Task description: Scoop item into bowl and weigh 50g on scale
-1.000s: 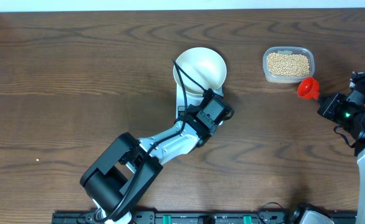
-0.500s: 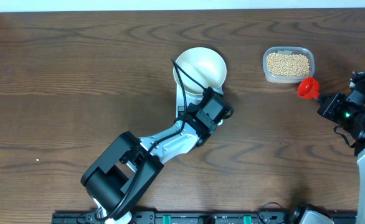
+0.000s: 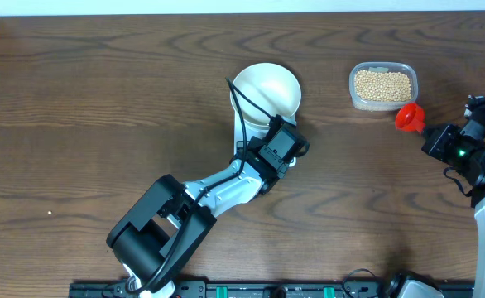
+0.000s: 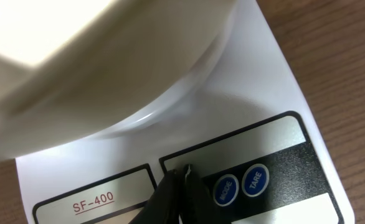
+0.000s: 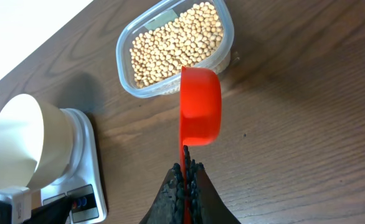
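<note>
Left fingers (image 4: 174,195), pressed together, sit tip-down on the scale (image 4: 276,93) just beside its two buttons (image 4: 241,185), unmoved since a second ago; your right fingers (image 5: 173,190) pinch the red scoop (image 5: 200,106) well right of the scale by the beans (image 3: 382,84), and the bowl (image 3: 266,89) on the scale is empty, so scooping has not begun.

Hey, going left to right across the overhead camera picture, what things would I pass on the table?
Left arm's black base → round white bowl → clear plastic tub of small beige beans → red plastic scoop → right arm.
</note>
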`<state>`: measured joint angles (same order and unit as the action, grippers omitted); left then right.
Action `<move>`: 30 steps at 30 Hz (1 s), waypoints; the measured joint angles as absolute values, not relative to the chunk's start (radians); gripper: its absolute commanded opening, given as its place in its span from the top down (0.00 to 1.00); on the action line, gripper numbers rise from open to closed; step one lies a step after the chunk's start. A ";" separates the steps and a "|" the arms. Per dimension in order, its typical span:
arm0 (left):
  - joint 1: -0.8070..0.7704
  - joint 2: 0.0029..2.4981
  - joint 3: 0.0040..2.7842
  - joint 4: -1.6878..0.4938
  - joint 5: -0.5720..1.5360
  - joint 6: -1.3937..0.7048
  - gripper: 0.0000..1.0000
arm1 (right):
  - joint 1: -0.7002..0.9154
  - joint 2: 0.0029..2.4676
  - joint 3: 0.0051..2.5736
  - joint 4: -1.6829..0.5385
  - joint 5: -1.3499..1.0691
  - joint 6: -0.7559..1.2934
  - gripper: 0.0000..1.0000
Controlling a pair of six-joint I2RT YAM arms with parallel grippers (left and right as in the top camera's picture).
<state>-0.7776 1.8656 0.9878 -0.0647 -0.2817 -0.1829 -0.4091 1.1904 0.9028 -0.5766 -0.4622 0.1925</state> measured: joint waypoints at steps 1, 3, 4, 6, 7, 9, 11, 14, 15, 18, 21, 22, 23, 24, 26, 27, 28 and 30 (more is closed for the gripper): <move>-0.777 1.866 0.988 -0.062 -0.278 -0.183 0.92 | -0.409 1.190 0.903 -0.577 -0.462 0.192 0.99; -0.776 1.866 0.988 -0.055 -0.267 -0.183 0.92 | -0.409 1.190 0.903 -0.576 -0.462 0.192 0.99; -0.776 1.866 0.988 -0.052 -0.264 -0.183 0.93 | -0.409 1.190 0.903 -0.577 -0.462 0.192 0.99; -0.776 1.866 0.987 -0.051 -0.262 -0.183 0.93 | -0.409 1.190 0.903 -0.577 -0.462 0.192 0.99; -0.776 1.866 0.987 -0.051 -0.261 -0.183 0.92 | -0.409 1.190 0.903 -0.576 -0.462 0.192 0.99; -0.776 1.866 0.987 -0.051 -0.261 -0.183 0.92 | -0.409 1.190 0.903 -0.576 -0.462 0.192 0.99; -0.776 1.866 0.987 -0.052 -0.260 -0.183 0.92 | -0.409 1.190 0.903 -0.576 -0.462 0.192 0.99; -0.776 1.866 0.987 -0.055 -0.260 -0.183 0.93 | -0.409 1.190 0.903 -0.577 -0.462 0.192 0.99; -0.776 1.866 0.987 -0.059 -0.260 -0.183 0.93 | -0.409 1.190 0.903 -0.577 -0.462 0.192 0.99; -0.776 1.865 0.988 -0.066 -0.258 -0.183 0.93 | -0.409 1.190 0.903 -0.577 -0.462 0.192 0.99; -0.776 1.865 0.988 -0.066 -0.257 -0.183 0.92 | -0.409 1.190 0.903 -0.577 -0.462 0.192 0.99; -0.776 1.865 0.988 -0.066 -0.256 -0.183 0.93 | -0.409 1.190 0.903 -0.577 -0.462 0.192 0.99; -0.776 1.865 0.988 -0.066 -0.256 -0.183 0.93 | -0.409 1.190 0.903 -0.577 -0.462 0.192 0.99; -0.776 1.865 0.988 -0.067 -0.256 -0.183 0.93 | -0.409 1.190 0.903 -0.577 -0.462 0.192 0.99; -0.776 1.865 0.988 -0.067 -0.255 -0.183 0.92 | -0.409 1.190 0.903 -0.578 -0.462 0.192 0.99; -0.776 1.864 0.988 -0.068 -0.251 -0.183 0.93 | -0.409 1.190 0.903 -0.579 -0.462 0.192 0.99; -0.776 1.864 0.989 -0.070 -0.248 -0.183 0.93 | -0.409 1.190 0.903 -0.580 -0.462 0.192 0.99; -0.776 1.864 0.990 -0.075 -0.241 -0.185 0.93 | -0.409 1.190 0.903 -0.579 -0.462 0.192 0.99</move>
<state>-0.7761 1.8641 0.9901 -0.0750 -0.2413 -0.1848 -0.4091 1.1904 0.9028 -0.5793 -0.4622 0.1925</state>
